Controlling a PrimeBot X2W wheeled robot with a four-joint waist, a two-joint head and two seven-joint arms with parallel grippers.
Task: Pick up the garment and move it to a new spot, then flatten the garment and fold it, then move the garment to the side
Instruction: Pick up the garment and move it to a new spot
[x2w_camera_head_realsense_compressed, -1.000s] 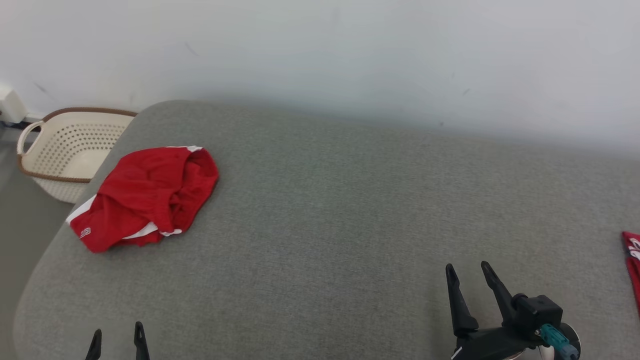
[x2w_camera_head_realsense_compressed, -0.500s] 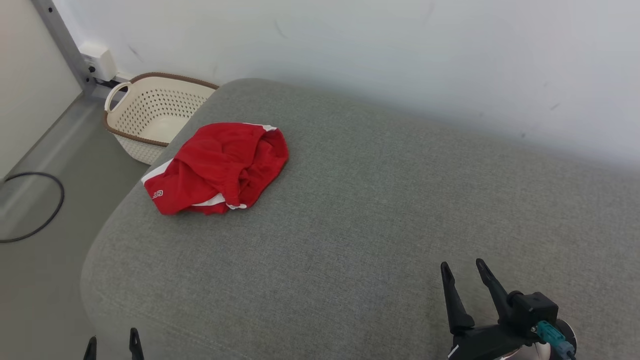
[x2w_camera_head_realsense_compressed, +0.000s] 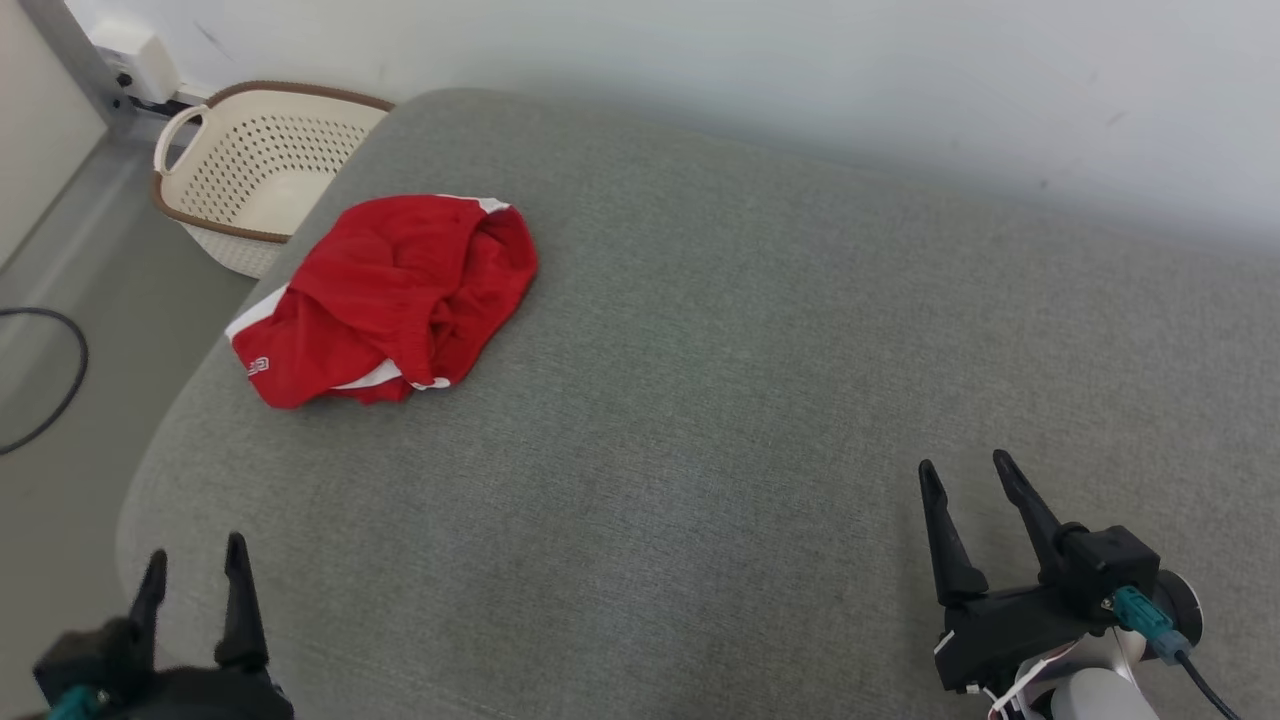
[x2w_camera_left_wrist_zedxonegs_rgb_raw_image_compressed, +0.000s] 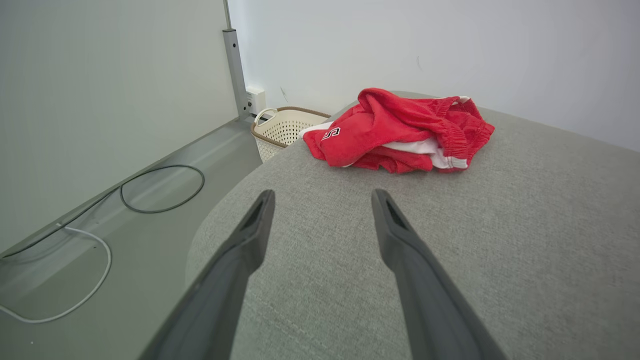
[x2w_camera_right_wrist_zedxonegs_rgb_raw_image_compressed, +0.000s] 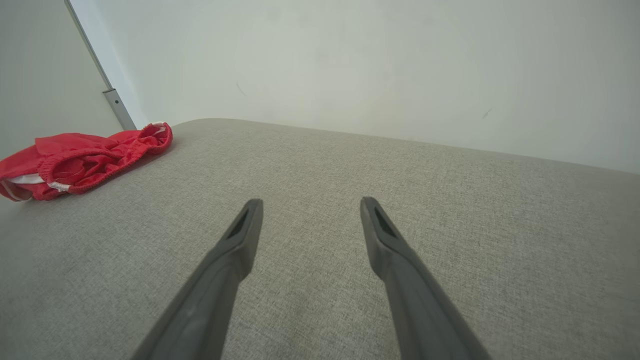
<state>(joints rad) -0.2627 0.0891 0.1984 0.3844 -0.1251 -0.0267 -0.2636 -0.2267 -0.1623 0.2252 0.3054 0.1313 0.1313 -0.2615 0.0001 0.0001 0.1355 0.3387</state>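
Note:
The garment (x2w_camera_head_realsense_compressed: 385, 295) is a crumpled pair of red shorts with white trim, lying near the far left corner of the grey cushioned surface (x2w_camera_head_realsense_compressed: 720, 400). In the left wrist view the garment (x2w_camera_left_wrist_zedxonegs_rgb_raw_image_compressed: 400, 130) lies ahead of the fingers, slightly right. The right wrist view has the garment (x2w_camera_right_wrist_zedxonegs_rgb_raw_image_compressed: 82, 160) at its far left. My left gripper (x2w_camera_head_realsense_compressed: 195, 565) hovers open at the surface's near left edge, well short of the shorts. Open and empty, my right gripper (x2w_camera_head_realsense_compressed: 965, 470) hangs over the near right part, far from the garment.
A cream perforated basket (x2w_camera_head_realsense_compressed: 255, 165) with a brown rim stands on the floor beyond the surface's left corner, against the white wall. A black cable (x2w_camera_head_realsense_compressed: 50, 385) loops on the floor at left. A white cable (x2w_camera_left_wrist_zedxonegs_rgb_raw_image_compressed: 75, 280) lies there too.
The head camera has swung left and down, so the whole scene shifted. Both grippers show higher in the view now, still open. The garment lies as before.

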